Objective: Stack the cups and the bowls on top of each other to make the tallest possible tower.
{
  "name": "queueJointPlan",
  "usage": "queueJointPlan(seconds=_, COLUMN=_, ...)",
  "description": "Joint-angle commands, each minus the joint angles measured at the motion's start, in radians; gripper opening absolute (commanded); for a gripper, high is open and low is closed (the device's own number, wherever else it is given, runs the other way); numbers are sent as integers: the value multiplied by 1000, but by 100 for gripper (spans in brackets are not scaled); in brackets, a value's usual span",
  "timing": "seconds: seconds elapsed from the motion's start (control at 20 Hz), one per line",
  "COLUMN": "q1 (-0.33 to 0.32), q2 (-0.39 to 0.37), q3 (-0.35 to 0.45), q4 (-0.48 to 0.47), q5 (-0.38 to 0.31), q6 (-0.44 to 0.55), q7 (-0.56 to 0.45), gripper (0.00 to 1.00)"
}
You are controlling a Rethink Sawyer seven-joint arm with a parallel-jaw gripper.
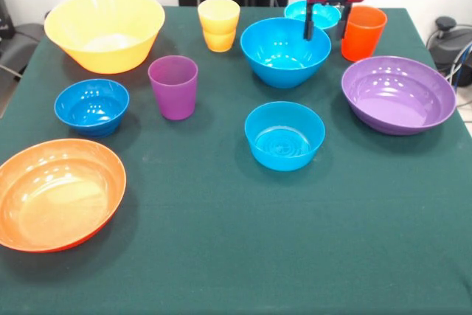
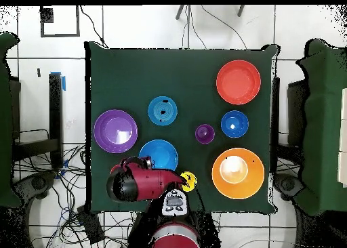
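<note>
Nothing is stacked yet: all cups and bowls lie scattered on the green table [image 1: 221,256]. The gripper [image 1: 326,23] (fingers spread, empty) hangs at the rim of the big blue bowl, beside the orange cup [image 1: 364,33].

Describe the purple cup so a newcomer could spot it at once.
In the front view, start at the big yellow bowl at the table's far left. The purple cup stands just right of it, nearer the camera. It is the only purple tumbler, far narrower than the purple bowl.
</note>
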Motion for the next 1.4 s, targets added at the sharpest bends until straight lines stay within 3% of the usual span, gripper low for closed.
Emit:
queueJointPlan(seconds=0.05, q1=14, q2=49, q3=22, q4=-79, q5=-19, q6=-47, q7=130, gripper=100)
queueJointPlan(seconds=0.55, q1=50, q2=133, q3=9, q4=-109, q5=1, q6=-133, q7=159, gripper=100)
queueJointPlan(seconds=0.9, q1=65, q2=147, q3=8, q4=-113, q5=17, q6=-148, q7=167, gripper=100)
queueJointPlan(seconds=1.4, q1=19, q2=55, q3=39, q4=-66, q5=-11, q6=-67, q7=152, gripper=100)
